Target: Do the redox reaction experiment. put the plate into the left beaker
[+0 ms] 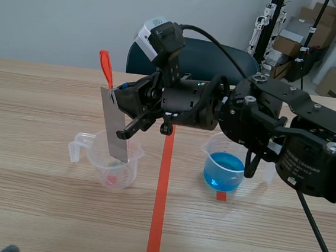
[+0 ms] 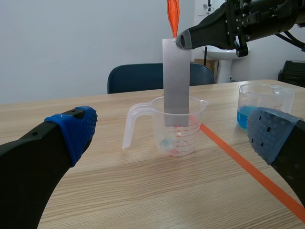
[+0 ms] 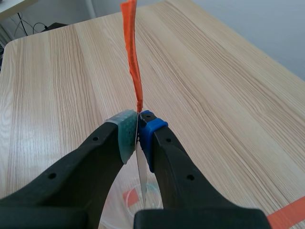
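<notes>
- The right end effector (image 3: 138,130) was clamped on the flat grey metal plate (image 1: 114,127), left of frame centre, lower end inside the clear plastic left beaker (image 1: 118,172).
- The left end effector (image 2: 174,134) stood apart.
- The right beaker (image 1: 223,167) held blue liquid.

Counting two beakers here, a clear beaker (image 1: 116,168) and a blue-filled beaker (image 1: 223,167). There's one metal plate (image 1: 112,120) with one orange strip (image 1: 106,66) on top, and just one chair (image 2: 138,78) behind.

Matt metal plate (image 2: 176,78), clear plastic beaker (image 2: 189,137), wood-grain table (image 2: 124,191)
</notes>
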You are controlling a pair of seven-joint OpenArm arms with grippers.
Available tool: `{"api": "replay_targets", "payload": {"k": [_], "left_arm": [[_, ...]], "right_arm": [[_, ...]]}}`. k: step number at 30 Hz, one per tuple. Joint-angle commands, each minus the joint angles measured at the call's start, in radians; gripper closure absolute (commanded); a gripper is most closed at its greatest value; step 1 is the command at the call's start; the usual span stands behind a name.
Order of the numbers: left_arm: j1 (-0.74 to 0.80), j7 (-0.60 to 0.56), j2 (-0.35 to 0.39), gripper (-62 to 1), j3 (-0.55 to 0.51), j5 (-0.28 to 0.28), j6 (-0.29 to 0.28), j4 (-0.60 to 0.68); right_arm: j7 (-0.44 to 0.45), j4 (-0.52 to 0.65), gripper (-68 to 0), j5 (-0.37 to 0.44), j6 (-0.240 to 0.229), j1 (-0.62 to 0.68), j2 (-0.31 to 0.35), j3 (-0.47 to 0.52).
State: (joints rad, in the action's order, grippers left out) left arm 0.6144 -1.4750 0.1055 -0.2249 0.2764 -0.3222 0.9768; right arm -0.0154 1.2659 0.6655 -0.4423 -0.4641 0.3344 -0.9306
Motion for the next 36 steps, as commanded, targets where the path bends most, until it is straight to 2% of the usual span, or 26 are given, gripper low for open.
{"api": "replay_targets", "payload": {"k": [1, 9, 25, 36], "left_arm": [[-0.003, -0.017, 0.006, -62.3, -0.001, -0.007, -0.002, 0.012], [-0.003, -0.017, 0.006, -62.3, -0.001, -0.007, -0.002, 0.012], [-0.003, -0.017, 0.006, -62.3, -0.001, -0.007, -0.002, 0.012], [-0.003, -0.017, 0.006, -62.3, -0.001, -0.007, -0.002, 0.012]], "right_arm": [[0.03, 0.0, -0.6, 0.01, -0.005, -0.012, -0.014, 0.006], [0.105, -0.046, -0.6, -0.016, -0.03, -0.002, -0.027, 0.006], [0.184, -0.049, -0.6, -0.133, -0.029, 0.021, -0.027, -0.051], [0.27, -0.123, -0.6, -0.174, -0.03, 0.021, -0.028, -0.064]]}}
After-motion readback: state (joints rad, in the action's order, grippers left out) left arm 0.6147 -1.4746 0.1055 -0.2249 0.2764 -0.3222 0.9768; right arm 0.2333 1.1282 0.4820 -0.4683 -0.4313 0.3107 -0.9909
